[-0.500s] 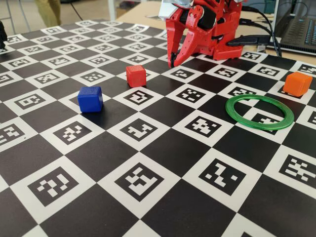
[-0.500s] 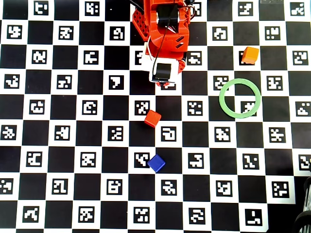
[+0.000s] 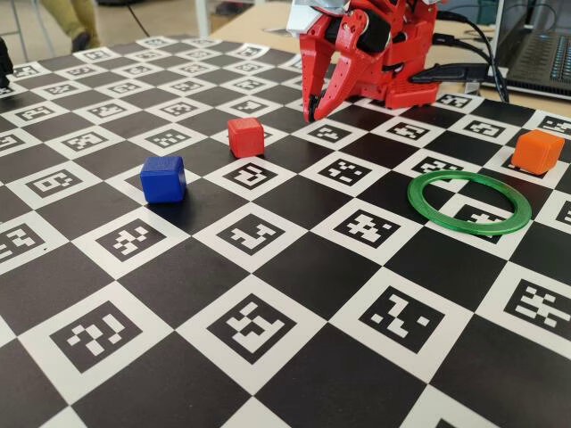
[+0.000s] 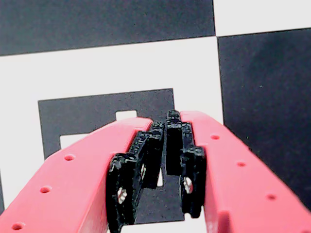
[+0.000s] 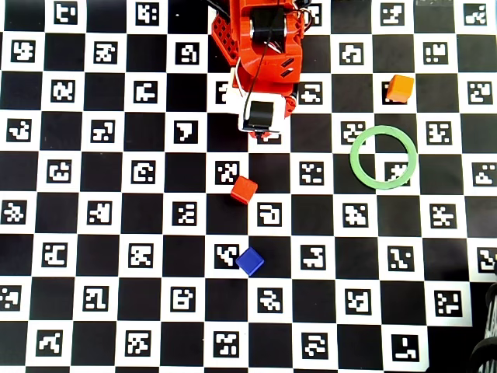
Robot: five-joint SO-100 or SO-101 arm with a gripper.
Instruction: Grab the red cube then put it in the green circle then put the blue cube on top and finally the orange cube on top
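Observation:
The red cube [image 3: 245, 136] [image 5: 244, 189] sits on the checkered mat a short way in front of my gripper [image 3: 310, 114]. Nearer the camera and to the left in the fixed view lies the blue cube [image 3: 163, 178] [image 5: 250, 261]. At the right edge rests the orange cube [image 3: 537, 152] [image 5: 400, 88], just behind the green circle [image 3: 469, 228] [image 5: 353, 156], which lies flat with nothing inside it. In the wrist view my gripper [image 4: 165, 127] points down at a marker square, shut, with nothing between its black pads [image 4: 146, 155].
The red arm base [image 5: 264, 47] stands at the mat's far middle. A laptop [image 3: 544, 53] and cables lie behind it on the right. A dark object [image 5: 488, 342] pokes in at the overhead view's lower right corner.

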